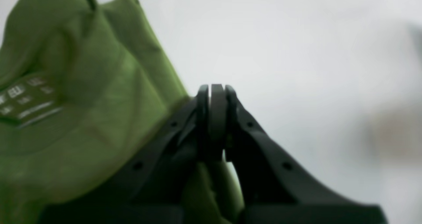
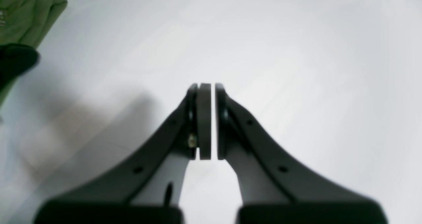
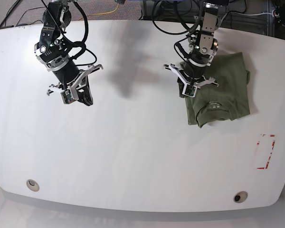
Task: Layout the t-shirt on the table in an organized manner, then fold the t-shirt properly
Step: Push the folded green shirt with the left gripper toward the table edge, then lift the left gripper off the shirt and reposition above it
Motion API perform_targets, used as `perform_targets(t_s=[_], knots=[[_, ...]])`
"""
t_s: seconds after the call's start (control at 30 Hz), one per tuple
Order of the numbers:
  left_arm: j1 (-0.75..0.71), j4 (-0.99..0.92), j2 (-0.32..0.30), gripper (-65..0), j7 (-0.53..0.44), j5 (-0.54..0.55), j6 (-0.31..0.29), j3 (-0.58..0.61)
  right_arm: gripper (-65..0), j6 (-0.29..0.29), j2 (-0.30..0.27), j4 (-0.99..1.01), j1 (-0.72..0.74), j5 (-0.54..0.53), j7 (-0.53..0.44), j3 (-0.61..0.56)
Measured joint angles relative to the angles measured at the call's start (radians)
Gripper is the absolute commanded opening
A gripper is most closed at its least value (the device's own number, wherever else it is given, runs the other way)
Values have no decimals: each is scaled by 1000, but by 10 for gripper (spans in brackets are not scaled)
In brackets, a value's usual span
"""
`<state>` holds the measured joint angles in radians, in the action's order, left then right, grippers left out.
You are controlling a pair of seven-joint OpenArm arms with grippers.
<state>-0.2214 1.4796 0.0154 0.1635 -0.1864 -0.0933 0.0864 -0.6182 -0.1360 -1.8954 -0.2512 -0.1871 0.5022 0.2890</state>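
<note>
The olive-green t-shirt lies folded into a compact rectangle on the right part of the white table. Its printed neck label faces up. My left gripper hovers at the shirt's left edge. In the left wrist view the t-shirt fills the left side, and the left gripper is shut with no cloth visible between its pads. My right gripper hangs over bare table far to the left. It is shut and empty, and only a corner of the t-shirt shows there.
Two round grommet holes sit near the table's front edge. A red dashed rectangle is marked at the right. Cables run along the back edge behind both arms.
</note>
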Motion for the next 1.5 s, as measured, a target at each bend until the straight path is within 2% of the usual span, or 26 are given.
perform_targets(t_s=[0.23,0.4,0.53,0.77,0.87,1.03,1.17,1.33,1.5], knots=[[-20,28,-43,-650,5,-2,3,-74,-636,-3,0,0,0,0,0,0],[-49,66,-86,-650,17,-4,-57,-129,-636,-2,0,-1,-2,0,0,0],[-63,101,-97,-650,13,-4,-85,-209,-636,-3,0,-1,-3,-1,0,0],[-66,130,-103,-650,9,-5,-203,-367,-636,0,0,-8,-24,0,5,0],[-63,132,-111,-650,8,-5,-203,-413,-636,0,0,-11,-24,-1,3,-11],[-48,133,-147,-650,15,-12,-211,-417,-636,0,0,-15,-27,-2,2,-34],[-46,169,-136,-650,16,-12,-211,-409,-636,-3,3,-28,-39,-3,3,-35],[-47,221,-76,-650,15,-15,-198,-342,-636,-2,-1,-40,-34,-1,3,-34],[-47,256,-4,-650,14,-15,-219,-236,-636,2,-1,-41,-33,-1,0,-57]])
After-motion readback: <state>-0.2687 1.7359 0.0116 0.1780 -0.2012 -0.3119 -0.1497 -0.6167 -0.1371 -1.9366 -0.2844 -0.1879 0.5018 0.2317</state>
